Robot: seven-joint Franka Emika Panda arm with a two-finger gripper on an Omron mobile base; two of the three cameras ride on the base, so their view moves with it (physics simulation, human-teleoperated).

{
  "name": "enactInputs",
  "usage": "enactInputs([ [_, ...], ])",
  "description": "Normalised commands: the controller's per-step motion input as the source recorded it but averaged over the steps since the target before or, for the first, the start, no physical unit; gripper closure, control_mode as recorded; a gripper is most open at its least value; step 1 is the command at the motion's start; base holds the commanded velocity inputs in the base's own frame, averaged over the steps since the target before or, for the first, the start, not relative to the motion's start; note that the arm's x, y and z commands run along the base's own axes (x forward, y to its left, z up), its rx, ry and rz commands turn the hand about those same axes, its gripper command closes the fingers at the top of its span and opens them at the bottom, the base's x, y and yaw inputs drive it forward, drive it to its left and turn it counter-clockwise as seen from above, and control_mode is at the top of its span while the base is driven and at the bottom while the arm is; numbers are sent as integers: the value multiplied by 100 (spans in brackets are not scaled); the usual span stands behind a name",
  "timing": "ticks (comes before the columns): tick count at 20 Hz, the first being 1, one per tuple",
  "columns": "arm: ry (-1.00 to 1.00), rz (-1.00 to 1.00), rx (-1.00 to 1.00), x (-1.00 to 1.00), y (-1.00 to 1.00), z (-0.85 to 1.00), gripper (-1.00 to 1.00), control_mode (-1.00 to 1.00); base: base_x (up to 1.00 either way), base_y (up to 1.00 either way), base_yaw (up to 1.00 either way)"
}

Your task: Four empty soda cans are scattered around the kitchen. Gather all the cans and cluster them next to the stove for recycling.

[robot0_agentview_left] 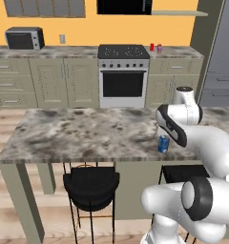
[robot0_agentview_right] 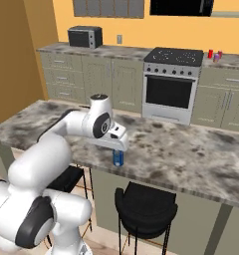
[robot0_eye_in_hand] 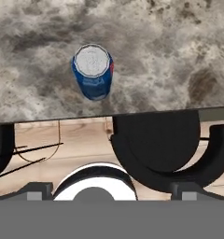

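Note:
A blue soda can stands upright on the island counter close to its front edge. My gripper hangs higher than the can but short of it, on my side, pointing down, jaws open and holding nothing. In the hand view the blue can sits above and left of centre, silvery top facing the camera, well ahead of my dark fingertips. At the back wall, a red can and a purple can stand on the counter just right of the stove.
Black stools stand under the island's front edge; one seat lies directly below the hand. A microwave rests on the back counter at the left. A grey fridge stands at the right.

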Motion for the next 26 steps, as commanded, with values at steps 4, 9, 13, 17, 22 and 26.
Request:
enactInputs([
  [4,0,0,5,35,0,-24,-100,-100,0,0,0],
  [9,-2,0,7,35,-1,-24,-100,-100,0,0,0],
  [13,-2,3,1,29,-10,-18,-100,-100,0,0,0],
  [17,-1,4,0,33,-5,-21,-100,-100,0,0,0],
  [22,0,3,0,36,-1,-24,-100,-100,0,0,0],
  [26,0,3,0,36,-3,-20,-100,-100,0,0,0],
])
